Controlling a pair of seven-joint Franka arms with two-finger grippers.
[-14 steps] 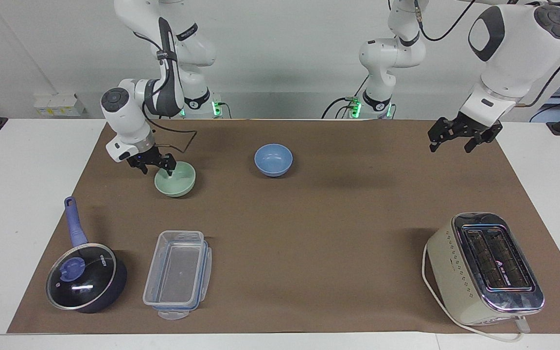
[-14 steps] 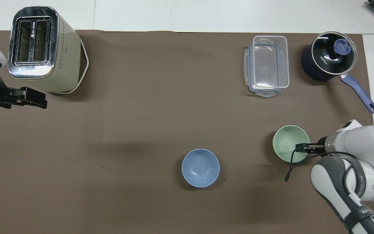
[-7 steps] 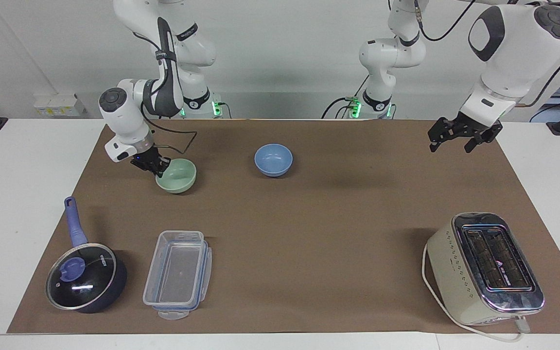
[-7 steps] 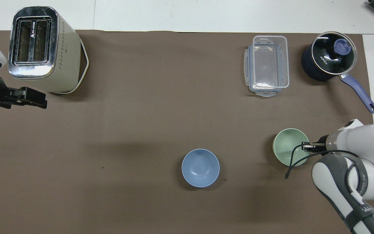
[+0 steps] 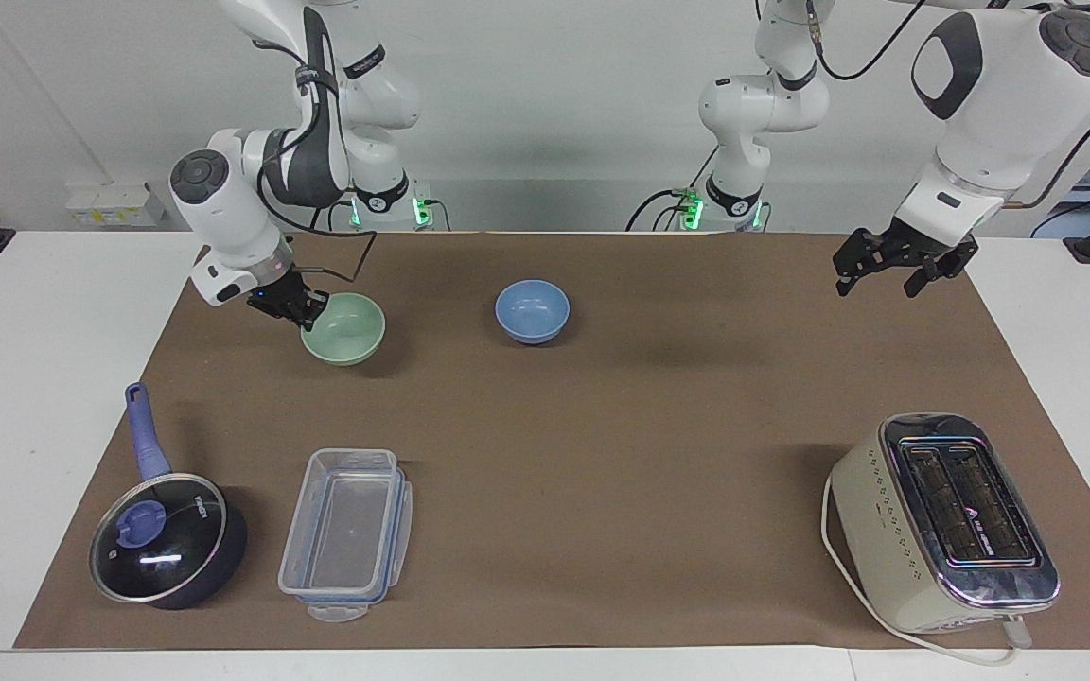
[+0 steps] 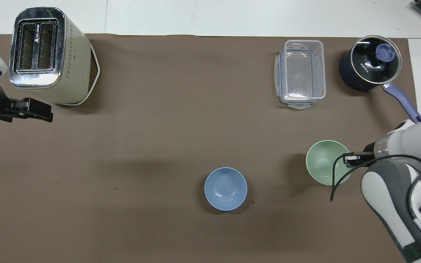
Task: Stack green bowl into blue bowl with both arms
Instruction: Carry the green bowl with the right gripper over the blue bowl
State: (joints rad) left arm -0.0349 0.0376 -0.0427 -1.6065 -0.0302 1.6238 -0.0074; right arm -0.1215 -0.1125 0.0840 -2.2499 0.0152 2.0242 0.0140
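Right gripper [image 5: 304, 312] is clamped on the green bowl's [image 5: 344, 328] rim, lifted over the mat [image 5: 602, 454]. Carry it level, center it above the blue bowl [image 5: 532, 309]. Left gripper [image 5: 895, 270] waits, claw apart.

Toaster [image 5: 945, 523], clear container [image 5: 346, 532] — lidded saucepan [image 5: 165, 539]
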